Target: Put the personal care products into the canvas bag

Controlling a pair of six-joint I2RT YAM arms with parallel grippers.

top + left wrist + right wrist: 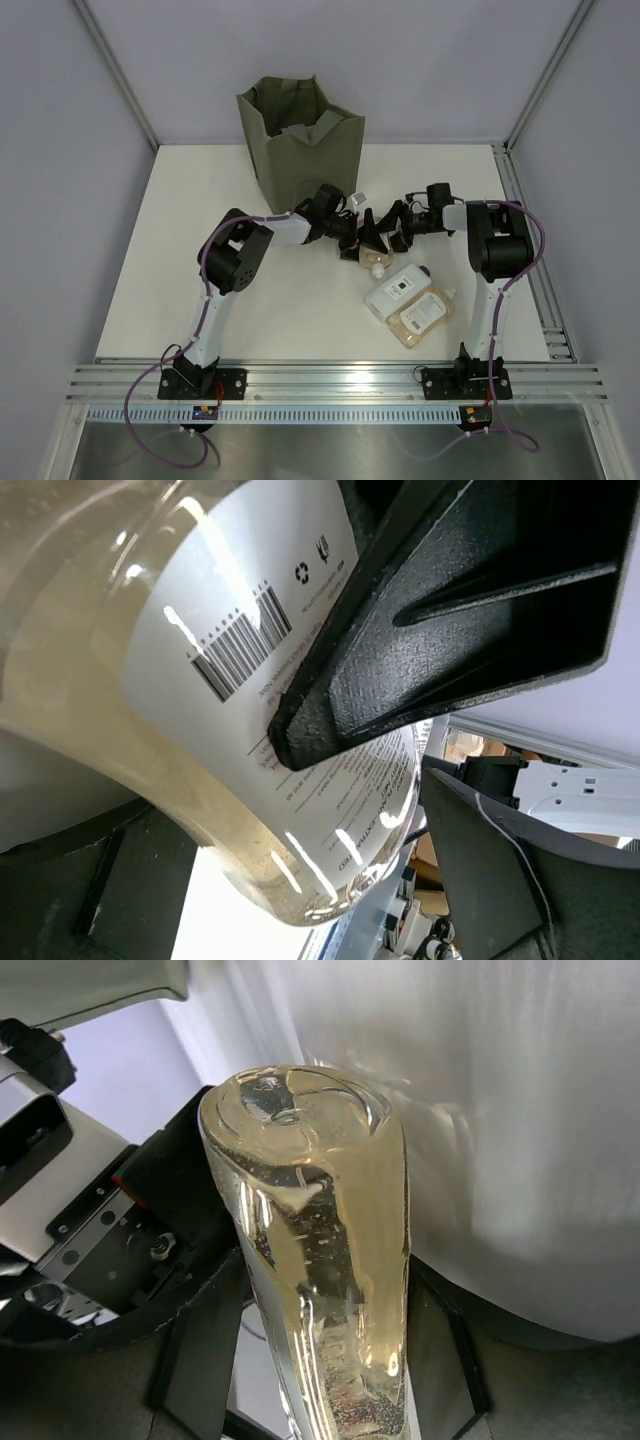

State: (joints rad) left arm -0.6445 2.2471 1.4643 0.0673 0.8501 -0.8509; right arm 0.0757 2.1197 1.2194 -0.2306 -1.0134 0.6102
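Note:
A clear amber-liquid bottle (375, 257) with a white label is held just above the table's middle, where my two grippers meet. My left gripper (362, 240) is opening around it; in the left wrist view (190, 810) a black finger (420, 630) presses on the label (230, 660). My right gripper (399, 231) is shut on the same bottle, its fingers on either side. The canvas bag (300, 140) stands upright behind the grippers. A flat white bottle (397, 290) and another amber bottle (425, 315) lie near the right arm.
The white table (180, 260) is bounded by grey walls and a metal rail (330, 380) along the near edge. The bag stands close behind the left arm's wrist. The two lying bottles are just in front of the grippers.

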